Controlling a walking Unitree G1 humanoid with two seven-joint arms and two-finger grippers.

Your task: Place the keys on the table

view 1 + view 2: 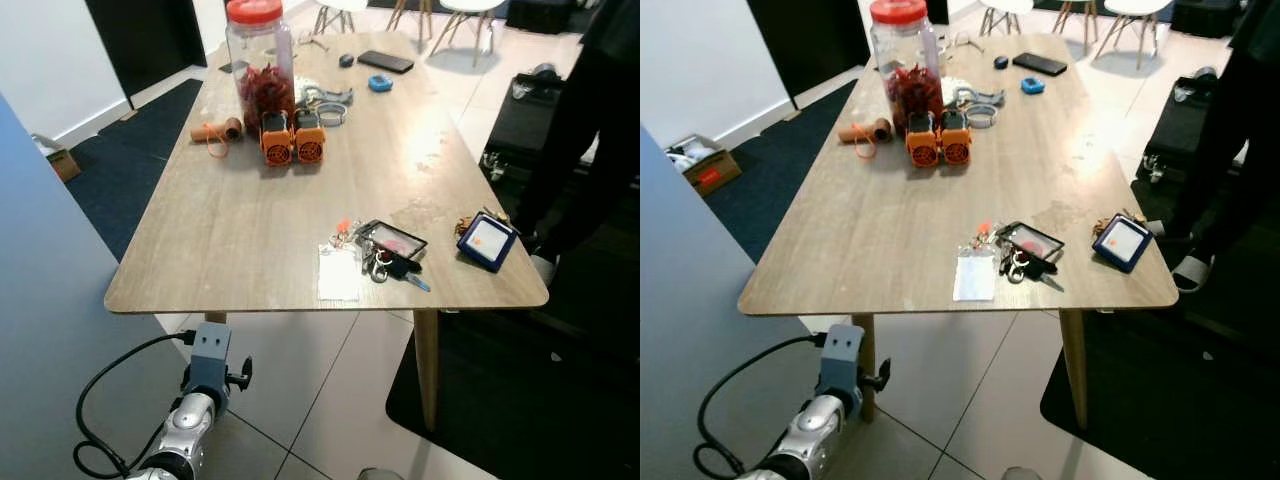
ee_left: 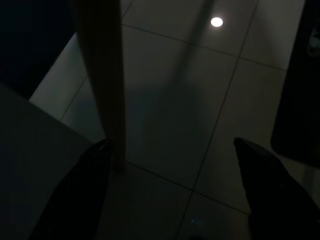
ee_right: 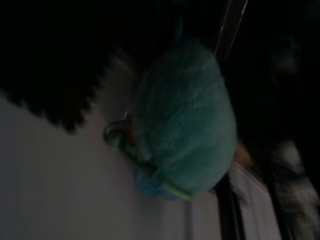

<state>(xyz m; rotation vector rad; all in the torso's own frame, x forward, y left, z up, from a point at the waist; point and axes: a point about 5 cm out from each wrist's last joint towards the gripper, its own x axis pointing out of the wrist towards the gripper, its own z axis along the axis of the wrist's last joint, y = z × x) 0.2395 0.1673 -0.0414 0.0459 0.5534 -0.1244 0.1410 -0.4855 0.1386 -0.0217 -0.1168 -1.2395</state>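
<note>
Left gripper (image 2: 170,190) hangs low by the table's near-left leg (image 2: 102,85), fingers spread wide with nothing between them; the right gripper's view is a dark blur with a fuzzy teal ball (image 3: 182,120) up close, so can't tell its state. On the table (image 1: 230,230), a red-lidded jar (image 1: 260,60) and two orange blocks (image 1: 292,140) sit toward the far-left edge. A bunch of keys (image 1: 385,262) lies at the near edge beside a white card (image 1: 338,272), with a blue case (image 1: 487,241) at the near-right corner.

wood table (image 1: 250,240), tile floor (image 1: 330,380), navy rug (image 1: 130,170)
</note>
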